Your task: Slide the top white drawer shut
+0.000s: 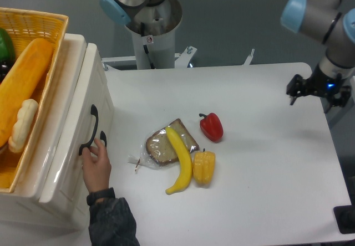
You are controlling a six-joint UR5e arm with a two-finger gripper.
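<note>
1. Cream-white and glossy, the top white drawer [72, 118], a deep plastic tray with a black curved handle [90, 129] on its front panel, stands at the left of the frame, its panel shut flush against the drawer unit.
2. A yellow wicker basket [33, 30] sits on the drawer unit in the upper left, holding a long orange loaf and other food.
3. A person's hand [97, 165] in a dark sleeve reaches up from the bottom edge and touches the lower part of the handle.
4. The black two-finger gripper [317, 93] hangs at the far right of the frame, over the counter's right edge, well apart from the drawer; its fingers are spread wide and hold nothing.
5. In mid-frame lie a bagged slice of brown bread [163, 143], a yellow banana [181, 165] across it, a yellow bell pepper [203, 167] and a red bell pepper [211, 126].
</note>
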